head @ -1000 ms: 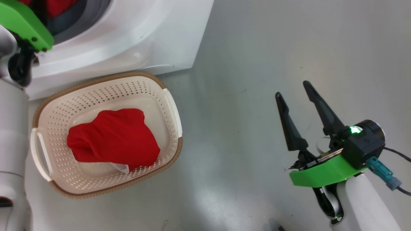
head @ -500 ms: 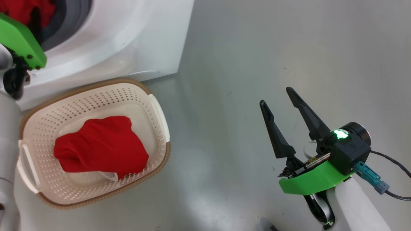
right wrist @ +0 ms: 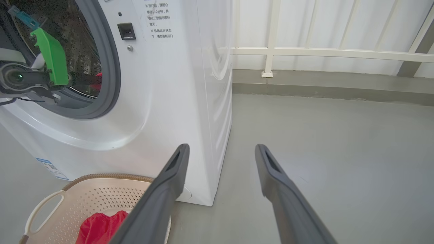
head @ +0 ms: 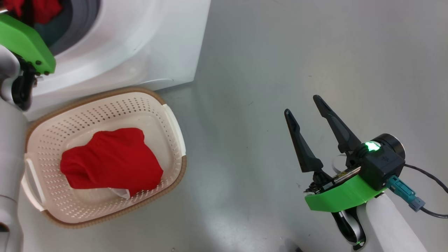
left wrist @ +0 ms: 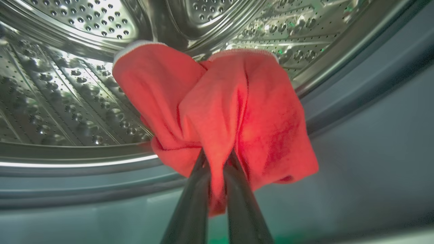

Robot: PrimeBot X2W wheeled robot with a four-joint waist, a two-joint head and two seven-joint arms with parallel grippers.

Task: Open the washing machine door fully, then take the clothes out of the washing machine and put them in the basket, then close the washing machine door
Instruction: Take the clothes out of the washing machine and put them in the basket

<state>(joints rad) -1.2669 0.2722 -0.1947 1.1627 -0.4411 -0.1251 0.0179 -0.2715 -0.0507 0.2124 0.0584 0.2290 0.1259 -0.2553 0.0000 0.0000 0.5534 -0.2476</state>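
Observation:
Inside the washing machine (head: 140, 42), my left gripper (left wrist: 217, 159) is shut on a bunched red garment (left wrist: 237, 112) at the front lip of the perforated steel drum (left wrist: 67, 101). The cloth hangs around both fingers. In the head view its green wrist mount (head: 24, 38) sits at the machine's opening, with red clothes (head: 45, 8) behind it. The cream basket (head: 87, 115) stands on the floor against the machine's front and holds another red garment (head: 112, 161). My right gripper (head: 301, 104) hovers open and empty over the floor, right of the basket. The washing machine door is out of view.
Grey floor (head: 262, 52) stretches to the right of the machine. The right wrist view shows the machine's white side (right wrist: 217, 84), a low kerb and a white railing (right wrist: 305, 52) beyond it. A cable (head: 430, 178) trails from my right wrist.
The head camera has swung, shifting the whole picture leftward. My left gripper has closed on the red garment in the drum. The right gripper has stayed open.

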